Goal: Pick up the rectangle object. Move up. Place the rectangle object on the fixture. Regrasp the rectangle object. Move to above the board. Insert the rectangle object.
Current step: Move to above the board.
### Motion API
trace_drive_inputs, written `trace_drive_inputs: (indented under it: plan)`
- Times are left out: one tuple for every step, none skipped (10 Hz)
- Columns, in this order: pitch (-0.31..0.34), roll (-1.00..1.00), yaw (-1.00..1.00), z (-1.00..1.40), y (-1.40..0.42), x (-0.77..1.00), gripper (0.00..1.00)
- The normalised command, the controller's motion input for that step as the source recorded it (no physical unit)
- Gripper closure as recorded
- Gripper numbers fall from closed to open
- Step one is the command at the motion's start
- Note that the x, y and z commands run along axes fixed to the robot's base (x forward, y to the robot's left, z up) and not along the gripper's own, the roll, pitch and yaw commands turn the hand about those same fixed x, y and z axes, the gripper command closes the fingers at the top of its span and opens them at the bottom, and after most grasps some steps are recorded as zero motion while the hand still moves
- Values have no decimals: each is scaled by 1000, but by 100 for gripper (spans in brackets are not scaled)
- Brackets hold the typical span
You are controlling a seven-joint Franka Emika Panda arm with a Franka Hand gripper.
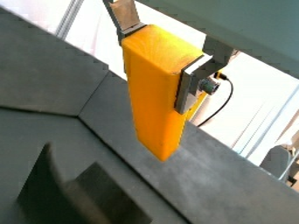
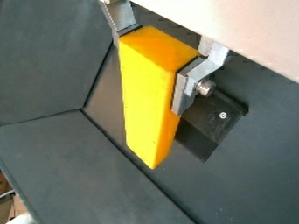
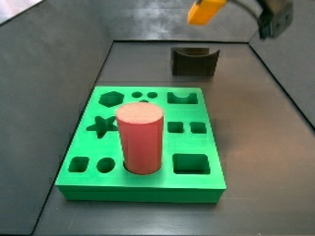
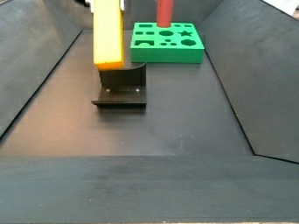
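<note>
Open air between the fingers' rectangle object and the fixture below.

One claw is in view, high above the floor, with two silver fingers clamped on either side of the one yellow-orange rectangle object.

One fixture stands on the dark floor, at about 12 o'clock from the board in a side view.

One green board lies there, and one red cylinder stands upright in it.

In a side view, twelve cut-outs can be counted in the board, including one star and one hexagon; the cylinder fills one of them.
</note>
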Motion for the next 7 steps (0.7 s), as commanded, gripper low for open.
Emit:
trace_drive_inputs:
  plan:
    - [63,-97,-25,1000,92,-47,100]
    - [62,-82,-5,1000,82,-57,100]
    - [59,-69,7,1000,72,-63,100]
    - [55,-58,17,939,56,-62,100]
    - [54,-55,25,766,36,-53,100]
    - [50,-55,28,540,17,-32,100]
    - [54,-53,33,372,6,-18,100]
